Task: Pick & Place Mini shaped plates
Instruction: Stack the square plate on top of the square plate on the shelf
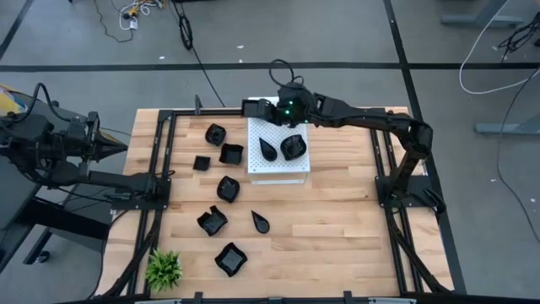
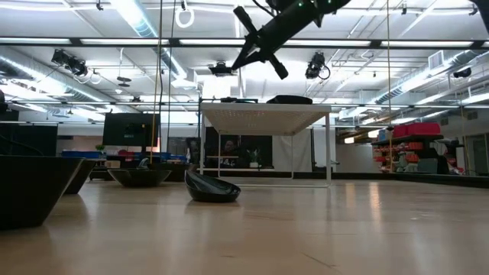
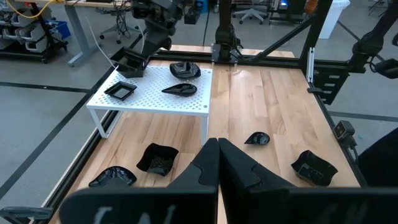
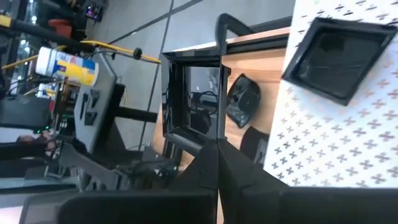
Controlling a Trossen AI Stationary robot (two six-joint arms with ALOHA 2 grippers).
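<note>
Left gripper (image 1: 116,149) parked off table's left edge, fingers pressed together, empty. Seven mini shaped plates (image 1: 229,188) scattered on wooden table (image 1: 337,219) left of and below white perforated board (image 1: 278,169). Three more plates on board. Right gripper (image 1: 257,107) raised over board's far left corner, fingers clamped on square plate (image 3: 131,62), held tilted.

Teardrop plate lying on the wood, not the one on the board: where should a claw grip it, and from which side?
Come from straight above and pinch the rim of the teardrop plate near its wide end, one finger inside, one outside. It lies flat, open side up, with bare wood around it. The left claw, shut at the table's edge, is free.
</note>
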